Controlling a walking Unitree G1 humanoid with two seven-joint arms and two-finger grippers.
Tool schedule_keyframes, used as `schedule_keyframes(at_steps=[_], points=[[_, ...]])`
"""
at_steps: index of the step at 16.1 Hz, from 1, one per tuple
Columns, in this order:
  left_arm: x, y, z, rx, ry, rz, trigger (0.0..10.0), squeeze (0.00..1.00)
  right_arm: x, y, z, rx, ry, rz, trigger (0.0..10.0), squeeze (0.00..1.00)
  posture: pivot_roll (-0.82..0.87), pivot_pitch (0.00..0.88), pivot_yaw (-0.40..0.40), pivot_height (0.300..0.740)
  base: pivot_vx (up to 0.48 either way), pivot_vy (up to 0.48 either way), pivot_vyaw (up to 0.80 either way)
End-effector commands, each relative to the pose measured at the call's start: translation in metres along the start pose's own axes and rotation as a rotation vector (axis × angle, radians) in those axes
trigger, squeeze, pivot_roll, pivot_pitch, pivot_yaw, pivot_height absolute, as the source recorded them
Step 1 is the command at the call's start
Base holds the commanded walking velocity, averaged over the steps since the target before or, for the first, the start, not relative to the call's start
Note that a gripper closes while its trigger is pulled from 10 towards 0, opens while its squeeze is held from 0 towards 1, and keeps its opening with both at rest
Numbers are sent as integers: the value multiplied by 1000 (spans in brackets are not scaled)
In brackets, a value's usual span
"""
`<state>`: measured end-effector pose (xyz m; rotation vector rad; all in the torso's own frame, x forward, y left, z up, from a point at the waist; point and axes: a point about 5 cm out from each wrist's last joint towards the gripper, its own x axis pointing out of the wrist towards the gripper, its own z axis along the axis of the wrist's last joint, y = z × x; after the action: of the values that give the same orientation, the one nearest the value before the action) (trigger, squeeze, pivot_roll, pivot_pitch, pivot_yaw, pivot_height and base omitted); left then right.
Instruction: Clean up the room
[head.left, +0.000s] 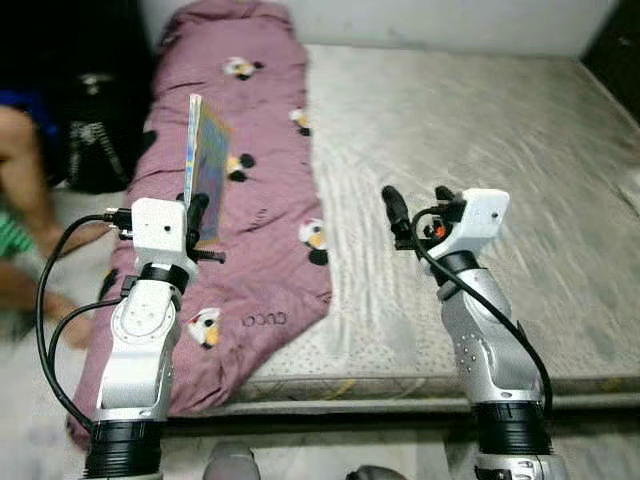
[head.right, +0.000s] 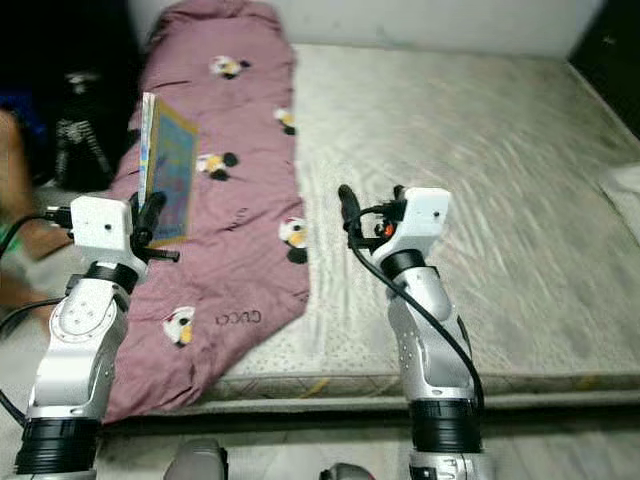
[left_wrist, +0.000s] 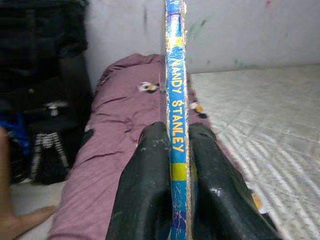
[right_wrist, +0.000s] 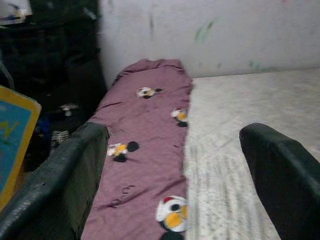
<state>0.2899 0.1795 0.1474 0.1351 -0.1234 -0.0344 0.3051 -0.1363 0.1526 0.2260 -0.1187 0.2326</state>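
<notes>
— Where is the book (head.left: 207, 165)?

— The left gripper (left_wrist: 172, 165) is clamped on its lower edge, one black finger on each cover, spine facing the wrist camera. It stands upright above the purple blanket (head.left: 255, 150), at about ten o'clock in the head views.

— And the right gripper (right_wrist: 172, 175)?

— Held up over the mattress (head.left: 470, 150) near the middle, fingers spread wide apart with nothing between them.

— What lies around?

— The blanket, with small duck patterns, runs along the mattress's left side from twelve o'clock down to seven. A person's legs show at nine o'clock, beside a black bag (head.left: 95, 140) in the dark corner.
</notes>
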Motion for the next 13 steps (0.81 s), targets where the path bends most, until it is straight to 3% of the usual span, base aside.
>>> schedule_keyframes(at_steps=[1,5,13], points=[[-1,0,8,12,-41,3,10000,0,-2,-2,0,-7,1,2,10000,0,24,0,-52,740,0,0,0],[-1,2,8,12,-40,7,10000,0,-3,-2,-4,-16,26,3,10000,0,24,0,-57,740,0,-191,0],[0,0,7,1,-40,6,10000,0,-5,-2,-6,-58,40,30,10000,0,20,0,-60,740,0,-338,62]])
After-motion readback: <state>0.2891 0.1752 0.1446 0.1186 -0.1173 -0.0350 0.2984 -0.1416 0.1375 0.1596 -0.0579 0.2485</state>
